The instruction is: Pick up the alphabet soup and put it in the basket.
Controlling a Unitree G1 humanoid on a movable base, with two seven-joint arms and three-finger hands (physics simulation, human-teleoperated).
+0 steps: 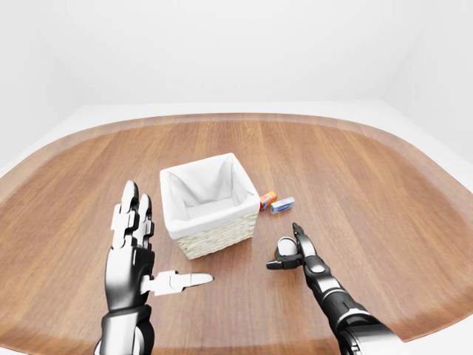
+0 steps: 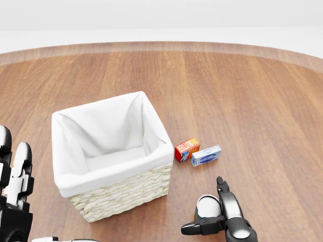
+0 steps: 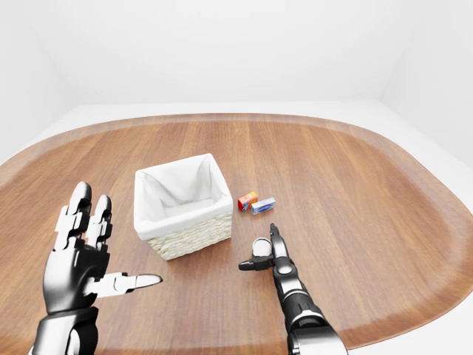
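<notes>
The alphabet soup can (image 2: pixel 209 201) stands upright on the wooden table, at the lower right of the head view. My right hand (image 2: pixel 203 207) is open against it: one finger (image 2: pixel 223 194) runs along its right side and the thumb (image 2: pixel 194 228) reaches under its lower edge. No fingers close round it. The wicker basket (image 2: pixel 126 194) with a white cloth liner stands to the can's left and holds nothing. My left hand (image 1: pixel 151 255) is raised and open at the left, away from both.
A small red box (image 2: pixel 186 149) and a blue-and-white box (image 2: pixel 206 155) lie side by side just right of the basket, above the can. The round table's edge (image 1: pixel 414 325) curves far beyond my right arm.
</notes>
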